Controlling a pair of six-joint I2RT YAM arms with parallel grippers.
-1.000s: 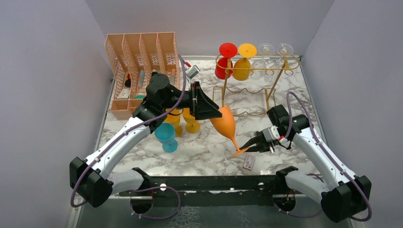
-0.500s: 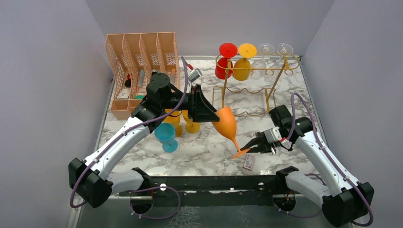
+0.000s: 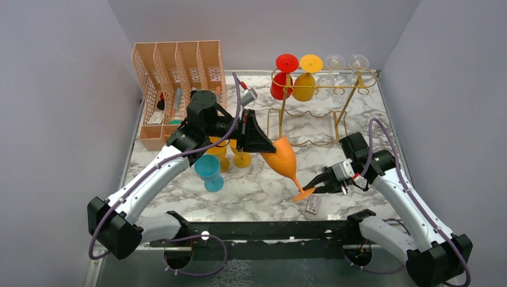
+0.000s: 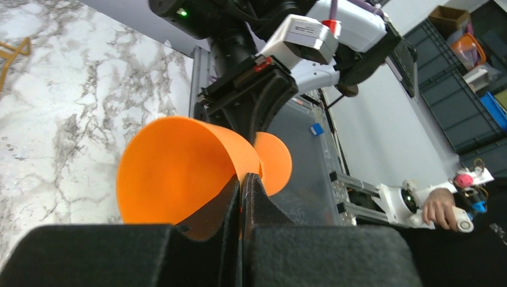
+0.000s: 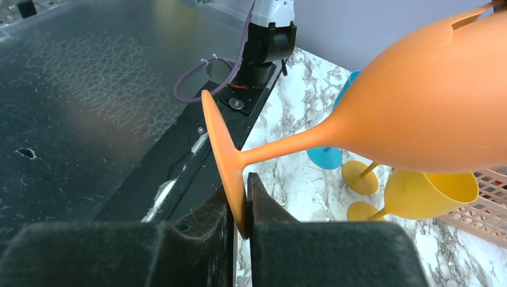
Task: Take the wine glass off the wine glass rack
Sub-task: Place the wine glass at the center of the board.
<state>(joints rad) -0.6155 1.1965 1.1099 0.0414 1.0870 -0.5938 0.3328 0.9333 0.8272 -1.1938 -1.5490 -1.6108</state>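
orange wine glass (image 3: 286, 160) tilted, left tool (image 3: 267, 146) clamped on its bowl rim, right tool (image 3: 312, 189) clamped on its foot

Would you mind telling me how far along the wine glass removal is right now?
Done: the orange wine glass is off the wine glass rack. In hand: the left jaws pinch its bowl rim, the right jaws its foot. Left: probably setting it down; four glasses hang on the rack.

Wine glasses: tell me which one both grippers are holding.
The orange glass, tilted between the arms. The left gripper pinches its rim, the right gripper its foot; the rest hang on the gold rack or stand on the table.
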